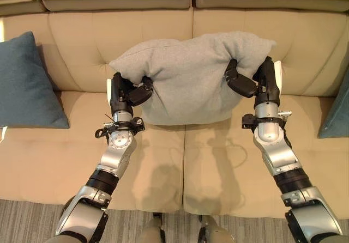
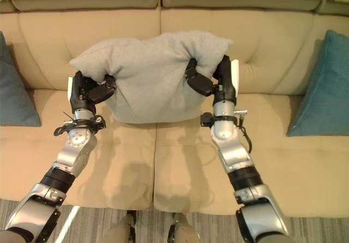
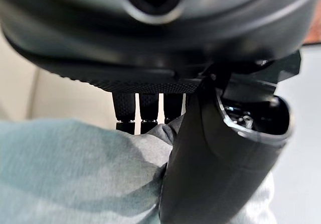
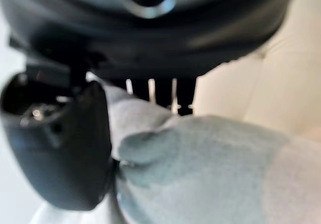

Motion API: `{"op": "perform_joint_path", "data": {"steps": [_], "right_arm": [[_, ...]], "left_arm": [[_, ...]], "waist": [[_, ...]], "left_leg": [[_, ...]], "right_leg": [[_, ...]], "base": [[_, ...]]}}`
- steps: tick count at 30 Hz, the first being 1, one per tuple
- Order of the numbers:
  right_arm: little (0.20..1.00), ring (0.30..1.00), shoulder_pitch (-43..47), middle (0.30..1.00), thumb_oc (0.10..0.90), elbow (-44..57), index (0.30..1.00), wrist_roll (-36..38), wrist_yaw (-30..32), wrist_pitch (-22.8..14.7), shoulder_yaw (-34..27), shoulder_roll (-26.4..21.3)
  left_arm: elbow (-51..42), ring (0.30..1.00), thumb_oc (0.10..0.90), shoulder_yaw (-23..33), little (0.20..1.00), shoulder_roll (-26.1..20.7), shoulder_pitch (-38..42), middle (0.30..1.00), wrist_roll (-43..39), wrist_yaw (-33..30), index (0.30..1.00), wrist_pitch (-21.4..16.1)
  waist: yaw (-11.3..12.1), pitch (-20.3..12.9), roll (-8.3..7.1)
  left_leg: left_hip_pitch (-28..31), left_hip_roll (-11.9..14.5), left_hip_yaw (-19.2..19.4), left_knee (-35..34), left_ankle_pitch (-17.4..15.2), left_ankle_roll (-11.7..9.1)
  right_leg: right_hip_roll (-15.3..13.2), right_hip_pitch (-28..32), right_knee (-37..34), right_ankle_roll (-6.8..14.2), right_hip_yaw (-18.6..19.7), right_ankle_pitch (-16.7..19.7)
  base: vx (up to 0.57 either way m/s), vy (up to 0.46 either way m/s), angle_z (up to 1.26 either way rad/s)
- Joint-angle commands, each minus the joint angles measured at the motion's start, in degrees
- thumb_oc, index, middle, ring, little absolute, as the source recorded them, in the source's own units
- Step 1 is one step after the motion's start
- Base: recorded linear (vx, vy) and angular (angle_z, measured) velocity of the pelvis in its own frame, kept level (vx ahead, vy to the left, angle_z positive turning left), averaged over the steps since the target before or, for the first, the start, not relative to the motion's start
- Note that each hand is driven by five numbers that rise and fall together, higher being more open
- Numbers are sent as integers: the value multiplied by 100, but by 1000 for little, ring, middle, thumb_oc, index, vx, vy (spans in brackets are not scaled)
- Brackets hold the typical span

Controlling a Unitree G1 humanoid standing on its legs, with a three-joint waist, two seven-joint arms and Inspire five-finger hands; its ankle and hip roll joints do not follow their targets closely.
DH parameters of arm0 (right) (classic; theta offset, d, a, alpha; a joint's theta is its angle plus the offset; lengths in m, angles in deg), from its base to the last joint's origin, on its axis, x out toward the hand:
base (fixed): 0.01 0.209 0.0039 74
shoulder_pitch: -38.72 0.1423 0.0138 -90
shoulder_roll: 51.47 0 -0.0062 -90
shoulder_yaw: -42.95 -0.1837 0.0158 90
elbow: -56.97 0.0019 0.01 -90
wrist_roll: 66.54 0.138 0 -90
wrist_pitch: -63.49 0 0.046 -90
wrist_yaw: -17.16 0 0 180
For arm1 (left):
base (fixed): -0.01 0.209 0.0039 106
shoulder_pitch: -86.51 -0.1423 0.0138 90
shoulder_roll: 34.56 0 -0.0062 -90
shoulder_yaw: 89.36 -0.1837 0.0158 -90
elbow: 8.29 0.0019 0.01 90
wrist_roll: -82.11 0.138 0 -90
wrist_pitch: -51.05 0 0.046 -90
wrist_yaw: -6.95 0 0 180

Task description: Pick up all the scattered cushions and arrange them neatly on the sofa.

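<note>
Both arms reach forward over the beige sofa point(image 1: 163, 161). The left hand point(image 1: 122, 93) and right hand point(image 1: 262, 82) each pinch a side of the soft grey cushion point(image 1: 188, 77) (thumbs dig into the fabric), against the backrest. Teal cushions point(image 1: 24, 85) flank it.

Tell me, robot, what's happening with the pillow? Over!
Left robot hand and right robot hand both clamped on grey pillow. Pillow up against sofa back, middle. Blue pillows at each end, nothing blocking.
</note>
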Motion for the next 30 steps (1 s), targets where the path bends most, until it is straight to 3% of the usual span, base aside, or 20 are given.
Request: {"op": "perform_joint_path", "data": {"steps": [1,7,8,9,10,11,15,19,22,30], "right_arm": [[300,300,882,300,400,484,300,-336,224,-928,2,173],[300,300,340,300,400,365,300,-343,166,-823,-154,409],[368,368,213,368,445,352,368,-328,144,-807,-172,471],[439,439,112,439,493,350,439,-310,118,-806,-196,540],[832,832,-121,832,755,330,832,-280,57,-798,-217,688],[900,900,-129,900,800,335,900,-281,56,-796,-217,691],[900,900,-290,900,800,257,900,-316,3,-776,-210,739],[900,900,-132,900,800,14,900,-496,58,-716,-170,479],[900,900,-43,900,800,-193,900,-623,115,-612,-251,-71],[900,900,-1057,900,800,-155,900,-552,-48,-429,-1011,-716]], "left_arm": [[-232,300,400,-417,300,-254,1106,300,412,126,300,-941],[-295,300,400,-355,300,-161,525,300,576,259,300,-779],[-308,467,511,-335,467,-127,425,467,596,276,467,-751],[-314,540,560,-312,540,-105,352,540,616,297,540,-738],[-304,900,800,-277,900,-93,213,900,677,320,900,-696],[-308,900,800,-278,900,-94,205,900,679,320,900,-694],[-320,900,800,-240,900,-164,96,900,793,354,900,-661],[-90,900,800,-157,900,-435,192,900,938,361,900,-634],[3,900,800,132,900,-902,110,900,945,335,900,-633],[-311,900,800,1167,900,-1278,-1123,900,710,412,900,-640]], "waist": [[36,-675,-275],[23,-598,-269],[14,-598,-268],[3,-592,-263],[-10,-595,-255],[-11,-600,-257],[-26,-625,-244],[-22,-678,-242],[-5,-746,-262],[30,-869,-300]], "left_leg": [[210,-123,186,-216,-8,-160],[199,-100,229,-216,6,-162],[200,-101,237,-216,2,-159],[203,-98,241,-216,-1,-157],[206,-87,245,-216,-3,-158],[207,-87,246,-216,-3,-158],[216,-84,252,-216,-12,-157],[226,-79,254,-216,-22,-163],[301,-71,265,-216,-47,-174],[666,-55,286,-216,-144,-176]], "right_leg": [[169,-35,26,1008,121,-394],[148,-79,26,1007,156,-379],[146,-81,26,1005,158,-375],[142,-85,26,1003,165,-373],[136,-85,26,1001,168,-373],[135,-84,26,1001,169,-374],[131,-82,26,1002,179,-374],[130,-84,26,1004,171,-375],[130,-6,26,1009,136,-396],[126,342,26,1016,84,-501]], "base": [[-18,6,-40],[0,5,-10],[9,0,-16],[13,-2,-6],[8,-2,8],[5,-2,19],[6,-1,-3],[4,-5,8],[28,-11,-28],[63,-13,-1]]}}
